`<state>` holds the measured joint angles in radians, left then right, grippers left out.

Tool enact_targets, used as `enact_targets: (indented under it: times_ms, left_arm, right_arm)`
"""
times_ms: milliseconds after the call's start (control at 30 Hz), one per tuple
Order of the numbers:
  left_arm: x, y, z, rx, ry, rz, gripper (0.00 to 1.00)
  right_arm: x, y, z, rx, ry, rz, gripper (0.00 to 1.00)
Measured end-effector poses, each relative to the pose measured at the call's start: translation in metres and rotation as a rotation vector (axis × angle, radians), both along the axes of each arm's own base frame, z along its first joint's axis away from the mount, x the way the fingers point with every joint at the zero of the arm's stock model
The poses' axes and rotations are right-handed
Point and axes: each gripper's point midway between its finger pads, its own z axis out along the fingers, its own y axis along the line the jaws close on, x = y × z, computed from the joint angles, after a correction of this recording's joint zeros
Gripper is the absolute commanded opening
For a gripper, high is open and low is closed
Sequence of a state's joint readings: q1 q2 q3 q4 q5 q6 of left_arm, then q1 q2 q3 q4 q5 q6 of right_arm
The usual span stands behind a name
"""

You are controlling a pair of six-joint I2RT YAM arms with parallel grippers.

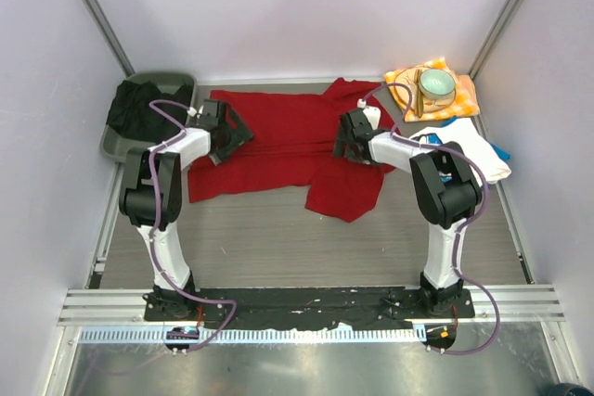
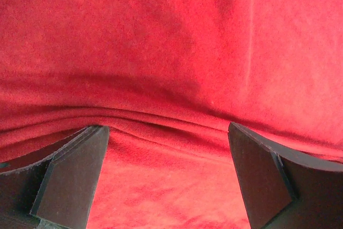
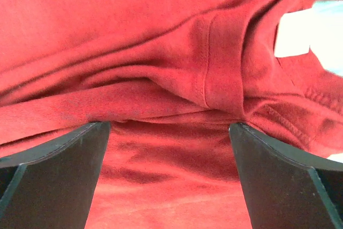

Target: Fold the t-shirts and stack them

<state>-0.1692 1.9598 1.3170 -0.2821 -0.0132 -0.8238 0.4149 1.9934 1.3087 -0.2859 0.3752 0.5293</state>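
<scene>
Two claws, both spread as wide as they go, and neither has anything pinched. The left claw and right claw sit low over the red t-shirt, which lies sideways across the back-middle of the worktop. Each claw has a raised ridge of red cloth just ahead of its fingers. My guess is they're spaced toward opposite ends so they can grab the same edge at two spots and bring it over evenly, without the shirt sagging or twisting. The right one is up by a seam and the little white label. The white t-shirt is bunched off to the right, next to the orange cloth and bowl, probably parked there until the red one's folded.
</scene>
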Motion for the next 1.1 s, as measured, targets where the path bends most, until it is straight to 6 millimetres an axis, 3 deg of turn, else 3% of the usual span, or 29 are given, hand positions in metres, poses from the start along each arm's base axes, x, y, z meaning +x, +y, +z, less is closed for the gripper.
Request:
enact_targets:
  times_ms: [233, 667, 867, 1100]
  left_arm:
    - [-0.031, -0.009, 0.000, 0.001, -0.021, -0.018, 1.00]
    - [-0.137, -0.008, -0.003, 0.025, -0.013, -0.048, 1.00]
    - [-0.174, -0.006, 0.002, 0.016, -0.029, -0.054, 1.00]
    - [-0.181, -0.013, 0.026, 0.009, -0.061, -0.084, 1.00]
  right_arm:
    - [-0.036, -0.006, -0.001, -0.014, 0.044, 0.015, 1.00]
    - [-0.137, -0.018, 0.003, -0.064, 0.124, 0.049, 1.00]
    - [-0.160, -0.021, 0.022, -0.067, 0.094, 0.050, 1.00]
    - [-0.178, -0.010, 0.063, -0.044, 0.002, 0.101, 1.00]
